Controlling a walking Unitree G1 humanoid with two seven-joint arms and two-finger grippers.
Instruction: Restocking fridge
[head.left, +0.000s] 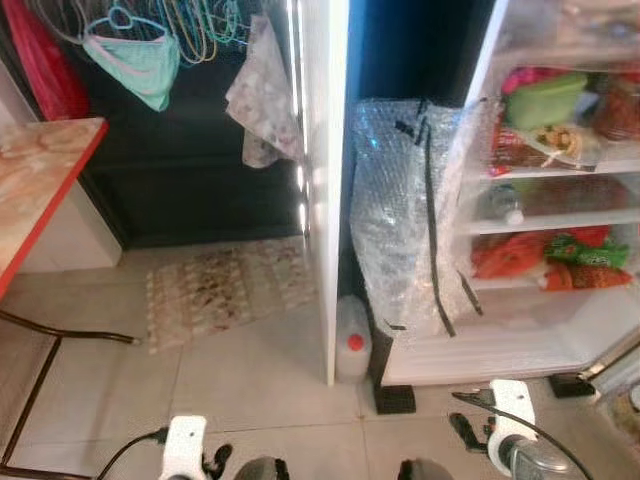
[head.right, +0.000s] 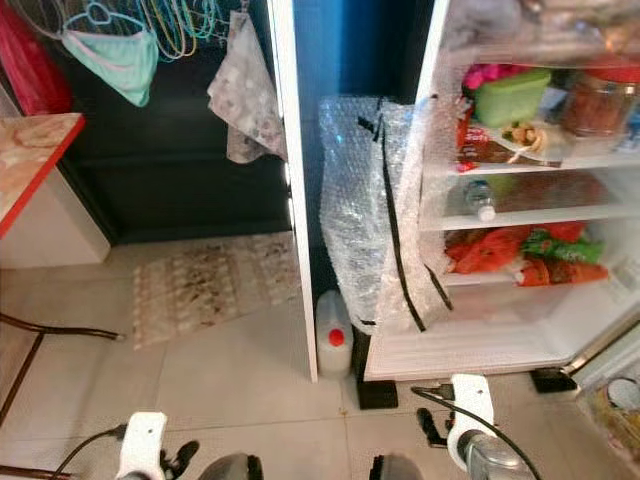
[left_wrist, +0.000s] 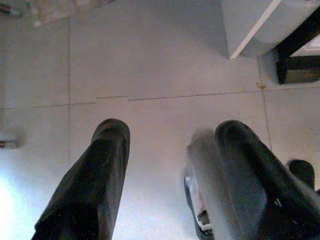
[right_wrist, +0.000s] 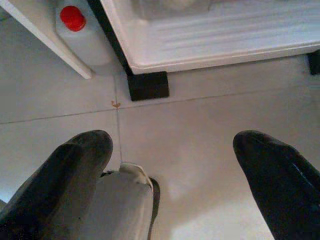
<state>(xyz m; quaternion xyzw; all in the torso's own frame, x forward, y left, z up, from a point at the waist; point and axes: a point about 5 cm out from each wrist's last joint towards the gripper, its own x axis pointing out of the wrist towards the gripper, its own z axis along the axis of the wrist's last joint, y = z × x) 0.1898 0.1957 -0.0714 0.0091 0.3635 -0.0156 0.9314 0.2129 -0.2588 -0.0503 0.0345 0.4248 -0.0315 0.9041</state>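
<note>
White fridge (head.left: 520, 340) stands open ahead; both hands, left (left_wrist: 170, 165) and right (right_wrist: 170, 170), hang low, fingers apart, empty.

One fridge (head.right: 500, 330), one jug (head.right: 334, 345), one rug (head.right: 215, 285)

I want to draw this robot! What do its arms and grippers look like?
Each arm ends in a white block with a thin black cable looping off it. The right arm is shiny silver. The left gripper and right gripper each have two long, rounded black fingers.
</note>
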